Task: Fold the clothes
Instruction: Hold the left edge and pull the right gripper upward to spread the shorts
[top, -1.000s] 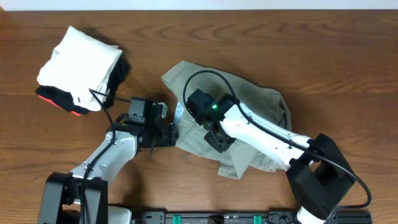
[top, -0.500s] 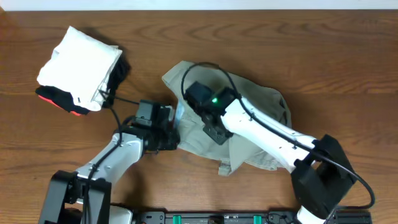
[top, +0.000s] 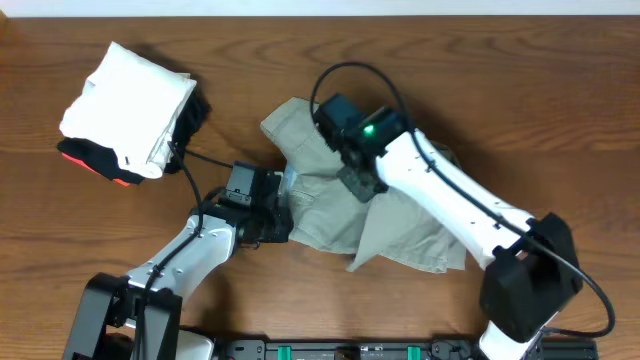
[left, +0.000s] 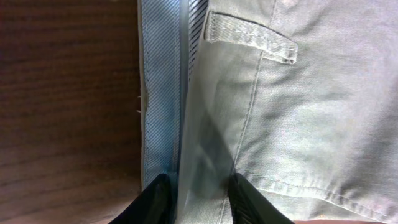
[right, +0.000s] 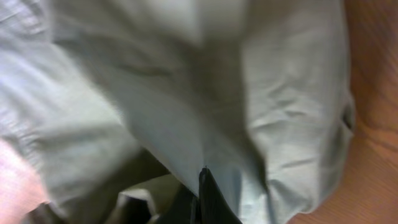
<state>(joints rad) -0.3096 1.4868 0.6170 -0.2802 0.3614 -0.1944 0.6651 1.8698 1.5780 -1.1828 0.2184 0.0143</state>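
Movement since the earlier frame: right gripper (top: 358, 185) has travelled from the near part of the trousers (top: 320, 215) toward the far side, drawing a flap of cloth up and over with it, and the left gripper (top: 278, 215) has advanced to the waistband edge. Right gripper fingers are pressed together on a thin fold of the fabric, which hangs around them in the right wrist view. Left gripper fingers (left: 155, 199) stand either side of the waistband edge, with the cloth filling the gap between them: still closing on the trousers. Trousers lie crumpled at the middle of the table (top: 500, 90), light khaki, with a striped blue lining exposed at the waistband (left: 163, 93) and a belt loop (left: 252, 43) just beside it. White folded garment (top: 125, 95) sits well apart, at far left.
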